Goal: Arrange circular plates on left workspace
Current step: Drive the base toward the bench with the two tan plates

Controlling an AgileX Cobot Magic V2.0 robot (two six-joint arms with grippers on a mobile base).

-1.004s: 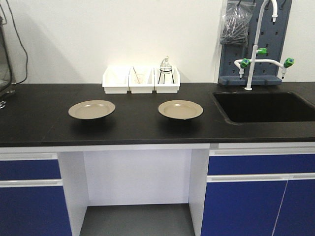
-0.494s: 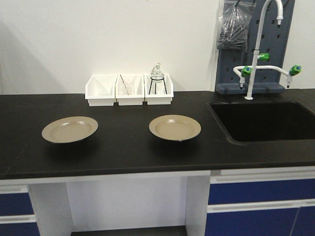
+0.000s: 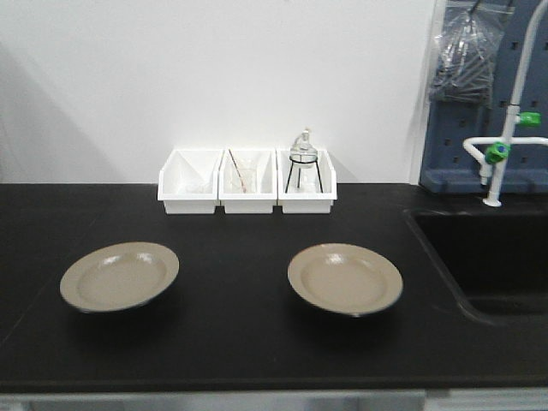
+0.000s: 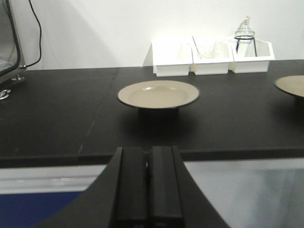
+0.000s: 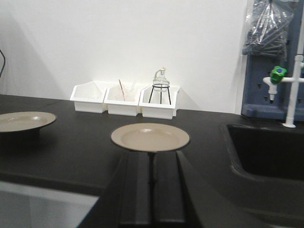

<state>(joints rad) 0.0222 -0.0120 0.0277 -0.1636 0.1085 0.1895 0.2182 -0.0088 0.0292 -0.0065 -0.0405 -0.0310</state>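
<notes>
Two beige circular plates with thin black rims lie apart on the black countertop of the left workspace [image 3: 231, 338]. The left plate [image 3: 120, 276] shows in the left wrist view [image 4: 158, 94], beyond my left gripper [image 4: 148, 153], which is shut and empty near the counter's front edge. The right plate [image 3: 345, 278] lies just past my right gripper [image 5: 151, 156], also shut with nothing in it; its near rim [image 5: 150, 136] meets the fingertips in that view. Neither gripper appears in the front view.
Three white bins [image 3: 247, 181] stand against the back wall, the right one holding a glass flask on a wire stand [image 3: 302, 158]. A recessed black sink [image 3: 492, 261] with a white tap [image 3: 505, 128] lies to the right. Metal equipment [image 4: 9, 42] stands far left.
The front view has moved closer to and higher over the counter: the plates and bins look larger and the cabinets have dropped out of sight. The plates themselves have not shifted.
</notes>
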